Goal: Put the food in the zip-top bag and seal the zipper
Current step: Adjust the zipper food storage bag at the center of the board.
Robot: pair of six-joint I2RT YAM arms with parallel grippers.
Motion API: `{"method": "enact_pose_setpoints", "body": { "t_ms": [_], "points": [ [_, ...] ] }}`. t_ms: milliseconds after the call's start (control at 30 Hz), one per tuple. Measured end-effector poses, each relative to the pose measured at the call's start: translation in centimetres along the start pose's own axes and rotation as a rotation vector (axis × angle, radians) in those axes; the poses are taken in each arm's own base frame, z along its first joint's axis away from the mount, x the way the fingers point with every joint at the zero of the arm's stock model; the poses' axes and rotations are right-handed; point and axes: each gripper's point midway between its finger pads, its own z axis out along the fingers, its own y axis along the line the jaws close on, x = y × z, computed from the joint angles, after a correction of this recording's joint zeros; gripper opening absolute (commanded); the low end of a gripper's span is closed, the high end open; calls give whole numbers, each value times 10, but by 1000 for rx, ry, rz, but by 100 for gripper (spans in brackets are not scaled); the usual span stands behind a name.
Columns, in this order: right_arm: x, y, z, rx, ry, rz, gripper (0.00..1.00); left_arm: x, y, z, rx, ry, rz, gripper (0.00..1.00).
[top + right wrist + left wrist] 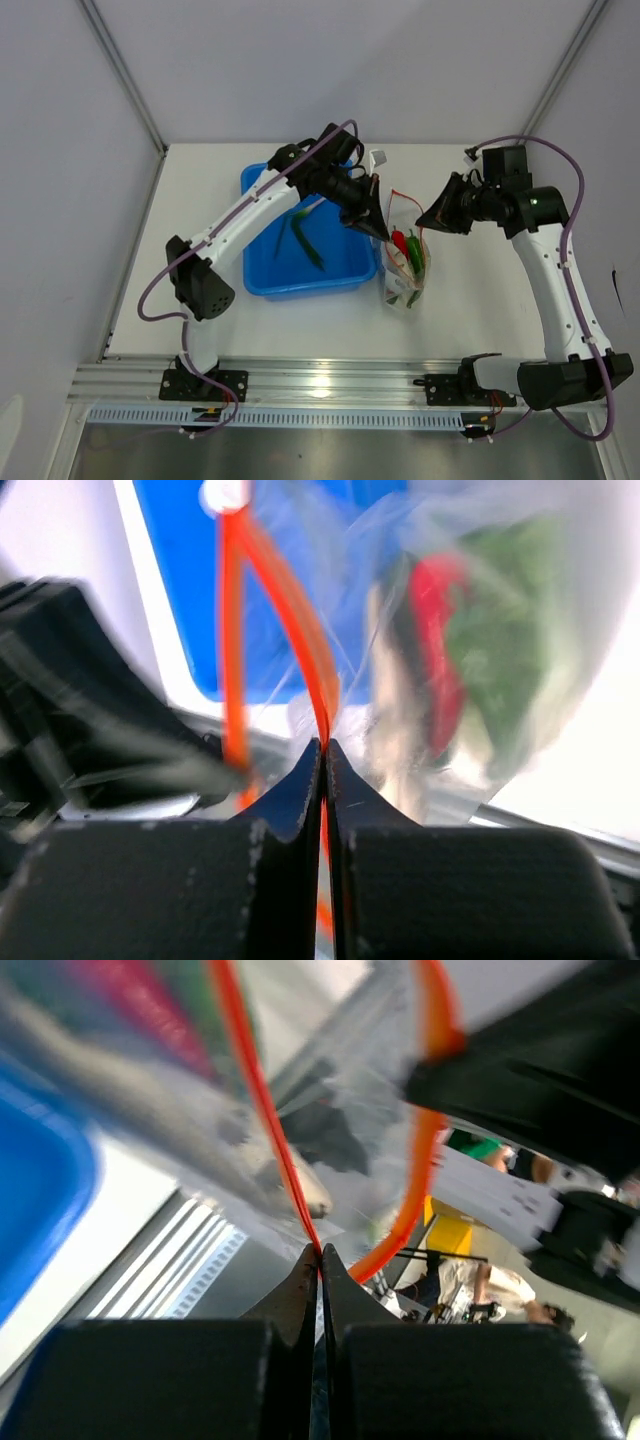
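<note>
The clear zip-top bag (405, 268) hangs above the table just right of the blue bin, with a red chili (399, 241), green pods (416, 252) and a pale piece inside. My left gripper (379, 228) is shut on the left side of the orange-red zipper (262, 1100). My right gripper (424, 217) is shut on the zipper's other side (300, 630). The mouth gapes between them. The right wrist view shows the chili (436, 650) and greens (500, 630) through the plastic.
The blue bin (264, 268) stands left of the bag with a green onion (303, 236) lying in it. Both arms crowd the space above the bag.
</note>
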Motion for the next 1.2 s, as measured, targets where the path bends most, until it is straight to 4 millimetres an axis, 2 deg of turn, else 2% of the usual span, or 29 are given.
{"method": "enact_pose_setpoints", "body": {
  "t_ms": [167, 267, 367, 533, 633, 667, 700, 767, 800, 867, 967, 1000, 1067, 1100, 1200],
  "points": [
    [-29, 20, -34, 16, -129, -87, 0, -3, -59, -25, 164, -31, 110, 1],
    [-36, 27, -48, 10, -183, -123, 0, 3, -69, -30, 206, -16, 125, 1],
    [-28, 16, -44, 36, -167, -115, 0, 10, -55, -20, 182, 29, 79, 1],
    [-8, -16, -21, 121, -77, -68, 0, 18, 3, 14, 21, 126, -37, 1],
    [-5, -22, -18, 142, -64, -60, 0, 20, 26, 25, -51, 142, -59, 2],
    [-5, -22, -19, 142, -64, -61, 0, 20, 30, 25, -66, 140, -60, 5],
    [-5, -22, -19, 143, -65, -61, 0, 19, 31, 26, -72, 131, -51, 13],
    [-5, -23, -19, 145, -65, -62, 0, 15, 32, 24, -72, 96, -18, 21],
    [-5, -23, -19, 146, -64, -62, 0, 16, 31, 22, -73, 82, -7, 31],
    [-4, -23, -19, 147, -62, -61, 0, 16, 27, 12, -69, 35, 33, 39],
    [-4, -23, -19, 147, -61, -61, 0, 13, 15, -8, -54, -49, 92, 58],
    [-4, -24, -19, 147, -61, -61, 0, 11, 10, -16, -44, -80, 114, 73],
    [-3, -24, -19, 147, -60, -61, 0, 10, 3, -32, -29, -141, 145, 86],
    [-3, -24, -18, 147, -58, -60, 0, 8, 1, -40, -26, -173, 158, 97],
    [0, -26, -16, 149, -44, -55, 0, -2, 4, -64, -43, -277, 173, 100]
  ]
}}
